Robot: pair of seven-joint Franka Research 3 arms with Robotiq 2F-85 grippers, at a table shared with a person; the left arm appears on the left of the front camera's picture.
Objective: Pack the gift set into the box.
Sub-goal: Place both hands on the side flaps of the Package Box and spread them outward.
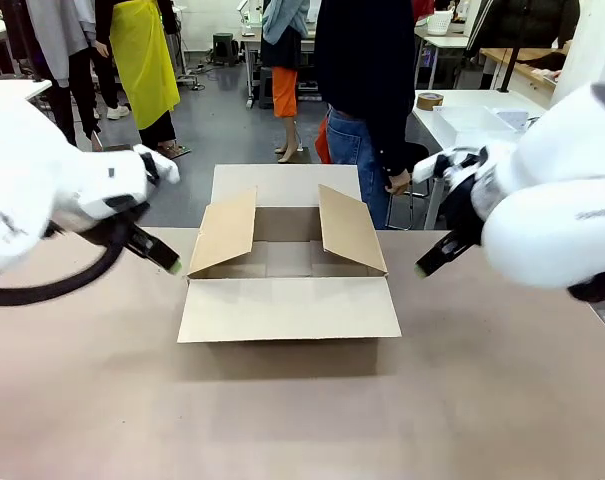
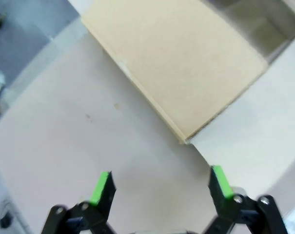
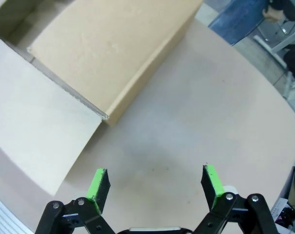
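The box [image 1: 287, 270] sits in the middle of the frame on the counter [image 1: 302, 420], and its flaps leave the mouth only partly free. The near flap lies flat toward the lower edge and the far flap is folded out toward the person [image 1: 367, 100] standing behind it. The two side flaps stand up at a slant, leaning inward over part of the opening. What shows of the inside floor is bare cardboard. An arm hangs on each side of the box, probably so that either one can reach the opening without crossing the other. The left fingers [image 2: 102, 187] are spread wide with nothing between them, aimed down at the counter just beside the corner of a flap. The right fingers [image 3: 99, 183] are likewise apart and empty, above bare counter close to the corner on the opposite side of the box. Both arms are on the move, with the packing not yet begun. The box is plain brown corrugated board, its faces matte and slightly grainy, and the fluted layer shows as a thin line along the cut edges. Its shape is a low rectangle with sharp creases. The counter is a smooth, dull, pale pinkish-tan sheet with a few faint specks. The fingers are slim black bars tipped with bright green pads.
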